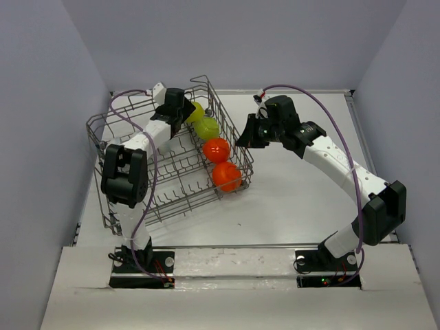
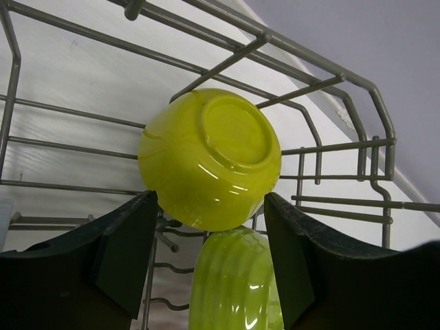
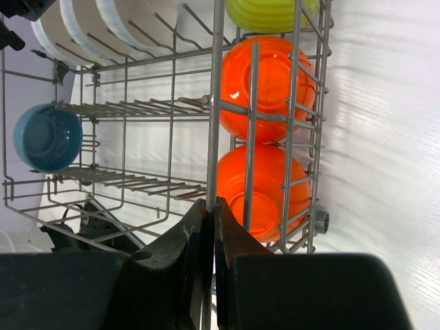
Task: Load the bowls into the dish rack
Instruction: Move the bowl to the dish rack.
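The grey wire dish rack (image 1: 180, 196) lies askew on the left half of the table. Along its right side stand a yellow-green bowl (image 1: 196, 112), a green bowl (image 1: 207, 128) and two orange-red bowls (image 1: 216, 149) (image 1: 226, 177). My left gripper (image 1: 185, 110) is open at the rack's far end. In the left wrist view its fingers (image 2: 127, 254) flank the yellow-green bowl (image 2: 210, 158), which rests bottom-up against the wires above the ribbed green bowl (image 2: 237, 282). My right gripper (image 3: 212, 216) is shut on the top rim wire of the rack (image 3: 216, 103), beside the orange-red bowls (image 3: 265, 192).
A blue bowl (image 3: 45, 137) and white bowls (image 3: 103, 27) stand in the rack's other rows. Grey walls close in the white table (image 1: 295, 185) on three sides. Purple cables (image 1: 323, 110) loop off both arms.
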Controlling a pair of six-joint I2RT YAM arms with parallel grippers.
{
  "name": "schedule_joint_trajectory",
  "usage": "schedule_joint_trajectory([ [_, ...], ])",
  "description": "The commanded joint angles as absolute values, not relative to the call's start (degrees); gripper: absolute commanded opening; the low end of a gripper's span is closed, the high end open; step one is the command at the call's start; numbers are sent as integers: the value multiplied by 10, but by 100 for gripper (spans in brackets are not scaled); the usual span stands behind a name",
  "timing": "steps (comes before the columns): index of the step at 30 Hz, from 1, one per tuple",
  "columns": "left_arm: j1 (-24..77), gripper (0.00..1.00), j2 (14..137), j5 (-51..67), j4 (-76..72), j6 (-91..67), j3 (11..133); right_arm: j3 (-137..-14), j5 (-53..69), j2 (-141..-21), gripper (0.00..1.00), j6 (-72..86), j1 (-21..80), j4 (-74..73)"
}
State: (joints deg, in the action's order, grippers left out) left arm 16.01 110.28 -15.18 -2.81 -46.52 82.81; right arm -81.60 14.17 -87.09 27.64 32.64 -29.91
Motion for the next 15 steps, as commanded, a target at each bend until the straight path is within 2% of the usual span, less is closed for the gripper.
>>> schedule_joint_trajectory([
  [1,156,73,1056,-178,-55,-504,821,-819,143,-882,5,236,321,-312],
  [6,152,80,1060,-179,-47,-537,822,-821,145,-882,5,236,321,-312],
  [15,142,82,1070,-162,-54,-562,820,-818,143,-879,5,236,321,-312],
])
